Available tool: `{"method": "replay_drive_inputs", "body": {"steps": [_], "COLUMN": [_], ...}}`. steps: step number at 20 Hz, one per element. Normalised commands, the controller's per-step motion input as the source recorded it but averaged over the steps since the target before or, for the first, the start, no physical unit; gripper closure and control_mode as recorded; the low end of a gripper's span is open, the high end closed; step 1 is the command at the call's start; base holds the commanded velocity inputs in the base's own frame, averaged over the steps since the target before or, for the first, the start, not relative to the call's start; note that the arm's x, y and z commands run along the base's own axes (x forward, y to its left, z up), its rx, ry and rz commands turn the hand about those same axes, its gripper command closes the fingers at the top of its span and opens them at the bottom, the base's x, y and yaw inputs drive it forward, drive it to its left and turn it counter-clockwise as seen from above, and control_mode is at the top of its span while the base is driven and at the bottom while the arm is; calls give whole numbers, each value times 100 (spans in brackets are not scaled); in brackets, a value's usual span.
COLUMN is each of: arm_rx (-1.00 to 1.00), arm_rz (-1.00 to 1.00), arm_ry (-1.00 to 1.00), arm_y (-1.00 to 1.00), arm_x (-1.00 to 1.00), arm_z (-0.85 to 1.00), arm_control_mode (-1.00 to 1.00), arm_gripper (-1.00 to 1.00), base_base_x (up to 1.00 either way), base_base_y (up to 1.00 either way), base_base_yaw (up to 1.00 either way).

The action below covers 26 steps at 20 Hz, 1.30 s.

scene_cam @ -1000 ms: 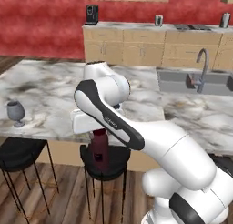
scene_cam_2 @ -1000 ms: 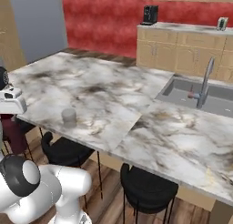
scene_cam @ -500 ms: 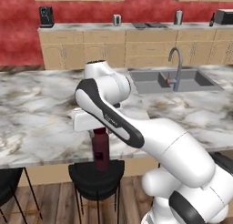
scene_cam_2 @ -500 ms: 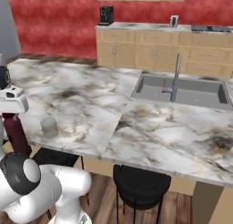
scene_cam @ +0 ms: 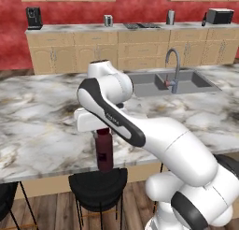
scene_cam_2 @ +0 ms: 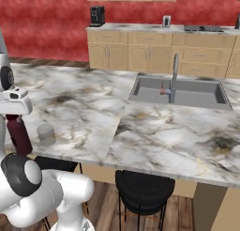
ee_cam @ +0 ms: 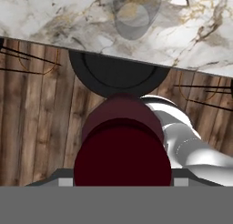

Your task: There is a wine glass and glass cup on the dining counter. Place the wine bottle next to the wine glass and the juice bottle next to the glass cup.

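Note:
My gripper (scene_cam: pixel 103 130) is shut on the top of the juice bottle (scene_cam: pixel 104 153), a stubby dark maroon bottle that hangs upright just in front of the dining counter's (scene_cam: pixel 37 126) near edge, above a stool. In the right base view the juice bottle (scene_cam_2: pixel 18 135) hangs left of the glass cup (scene_cam_2: pixel 46 134), a short clear tumbler standing close to the counter's (scene_cam_2: pixel 93 113) edge. Looking down from the hand, the bottle's wide cap (ee_cam: pixel 122 160) fills the foreground and the glass cup (ee_cam: pixel 134 11) stands on the marble beyond it. My fingers are hidden by the hand and cap. The wine glass is out of view.
A black stool (scene_cam: pixel 98 187) stands under the held bottle, and another black stool (scene_cam_2: pixel 144 187) sits further right. A sink (scene_cam: pixel 165 82) with a tall faucet (scene_cam_2: pixel 173 79) is set into the counter's far side. Wall cabinets carry a coffee machine (scene_cam: pixel 33 17).
The whole picture has shifted left as the base turned right, and the wine glass slid out of the left base view. The bottle stays held in the gripper.

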Motion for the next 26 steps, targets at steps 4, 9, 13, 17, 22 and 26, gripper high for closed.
{"method": "replay_drive_inputs", "body": {"steps": [4, 9, 13, 17, 22, 26], "arm_rx": [0, 0, 0, 0, 0, 0], "arm_rz": [0, 0, 0, 0, 0, 0], "arm_ry": [0, 0, 0, 0, 0, 0], "arm_y": [0, 0, 0, 0, 0, 0], "arm_x": [0, 0, 0, 0, 0, 0], "arm_z": [0, 0, 0, 0, 0, 0], "arm_control_mode": [100, 100, 100, 100, 100, 100], "arm_gripper": [100, 100, 100, 100, 100, 100], "base_base_x": [2, 0, 1, 0, 0, 0], "base_base_y": [0, 0, 0, 0, 0, -2], "base_base_yaw": [0, 0, 0, 0, 0, 0]}}
